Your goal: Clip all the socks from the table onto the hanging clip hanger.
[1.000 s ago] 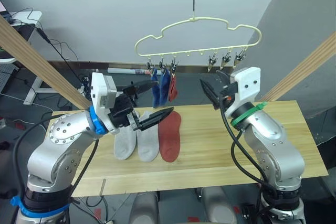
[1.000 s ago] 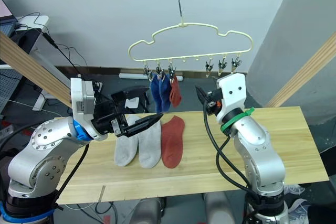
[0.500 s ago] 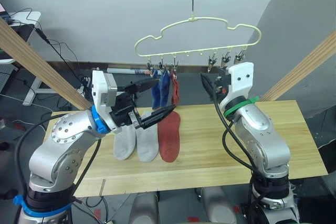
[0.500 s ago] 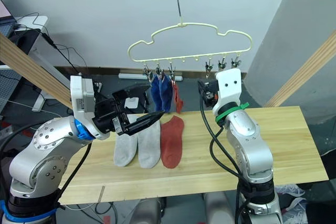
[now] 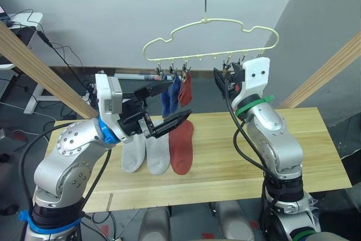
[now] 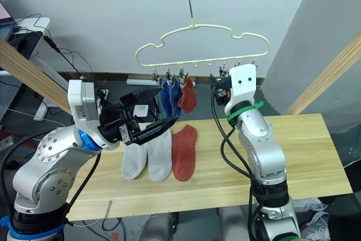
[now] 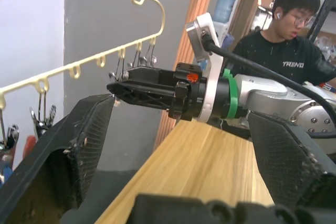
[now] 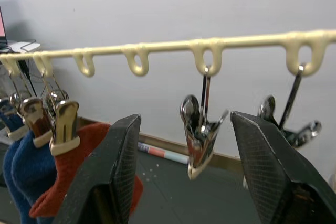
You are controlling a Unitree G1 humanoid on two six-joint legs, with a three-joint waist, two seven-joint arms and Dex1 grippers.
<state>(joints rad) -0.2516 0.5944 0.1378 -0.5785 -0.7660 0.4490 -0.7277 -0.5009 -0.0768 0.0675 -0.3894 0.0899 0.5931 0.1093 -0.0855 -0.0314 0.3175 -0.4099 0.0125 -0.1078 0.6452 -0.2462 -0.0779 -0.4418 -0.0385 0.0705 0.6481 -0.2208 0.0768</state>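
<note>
The left gripper (image 5: 169, 105) hangs open above two grey socks (image 5: 145, 152) and a red sock (image 5: 181, 146) on the table (image 5: 225, 159). At one o'clock, the right gripper (image 8: 186, 182), fingers apart, flanks a clip (image 8: 198, 135) on the clip hanger (image 5: 210, 40).

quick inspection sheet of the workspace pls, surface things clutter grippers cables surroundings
surface: wooden table, bare apart from three socks.
job's things: two grey socks and one red sock lie flat side by side; two blue socks and one red sock hang clipped on the clip hanger; three clips free.
clutter: nothing seen.
grippers: left gripper jaws open, empty, above the table socks; right gripper jaws open around a free clip.
cables: black cables along the right arm.
surroundings: slanted wooden poles; a person behind.
</note>
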